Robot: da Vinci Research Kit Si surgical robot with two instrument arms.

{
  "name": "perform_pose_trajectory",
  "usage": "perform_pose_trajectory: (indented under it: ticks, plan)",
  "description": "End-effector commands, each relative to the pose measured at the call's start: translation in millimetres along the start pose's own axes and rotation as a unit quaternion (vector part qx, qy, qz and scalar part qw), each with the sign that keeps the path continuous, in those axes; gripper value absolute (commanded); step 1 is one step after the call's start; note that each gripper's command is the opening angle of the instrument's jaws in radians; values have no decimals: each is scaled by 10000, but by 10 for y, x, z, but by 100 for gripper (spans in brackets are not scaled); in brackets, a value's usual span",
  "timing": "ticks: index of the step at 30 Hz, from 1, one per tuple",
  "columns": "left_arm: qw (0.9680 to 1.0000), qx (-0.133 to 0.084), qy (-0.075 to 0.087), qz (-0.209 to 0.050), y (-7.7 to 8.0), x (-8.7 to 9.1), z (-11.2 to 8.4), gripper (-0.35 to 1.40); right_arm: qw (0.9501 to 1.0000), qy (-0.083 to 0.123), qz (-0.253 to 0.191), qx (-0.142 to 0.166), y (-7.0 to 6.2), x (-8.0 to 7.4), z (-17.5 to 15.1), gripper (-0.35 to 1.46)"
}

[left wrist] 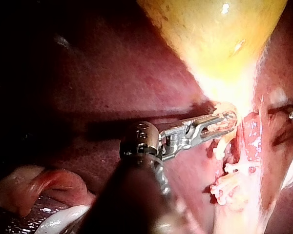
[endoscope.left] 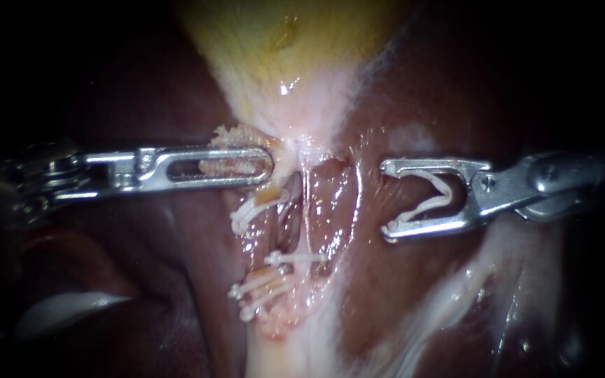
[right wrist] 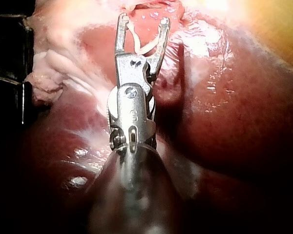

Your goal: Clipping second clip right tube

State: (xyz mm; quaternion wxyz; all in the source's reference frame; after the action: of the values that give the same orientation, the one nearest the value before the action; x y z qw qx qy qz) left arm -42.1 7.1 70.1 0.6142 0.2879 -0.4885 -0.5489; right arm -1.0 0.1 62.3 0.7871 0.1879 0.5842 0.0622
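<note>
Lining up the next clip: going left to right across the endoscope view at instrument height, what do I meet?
Left instrument holding tissue → white clip on the left tube → right tube → right instrument carrying an open clip.

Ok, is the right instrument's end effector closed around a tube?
No, the right instrument holds only a white clip, spread wide, in its end effector over the liver, with nothing inside the clip.
</note>
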Motion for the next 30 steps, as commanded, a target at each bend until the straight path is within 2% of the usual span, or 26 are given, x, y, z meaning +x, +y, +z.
perform_pose_trajectory:
  ticks: [1, 8, 13, 20, 25, 30]
  plan:
    - [10000, 5, 1, 0, 0, 0, 0, -35, 10000, 0, 0, 3, -1, 0, 0, 48]
    - [10000, 17, 16, -10, -1, -4, -5, -35, 10000, 0, -1, 2, -1, 0, 1, 48]
    - [10000, 13, 42, -66, -7, -24, -27, -35, 10000, 0, -1, 2, -1, 0, 1, 48]
    - [9997, 64, -200, -142, -26, -51, -64, -35, 10000, 0, -2, 2, -1, 0, 1, 48]
    - [9996, 64, -249, -133, -40, -51, -68, -35, 10000, -1, -1, -1, -1, 0, 2, 48]
    - [9996, 57, -256, -130, -41, -49, -66, -35, 10000, -3, -32, -3, -1, 0, 3, 48]
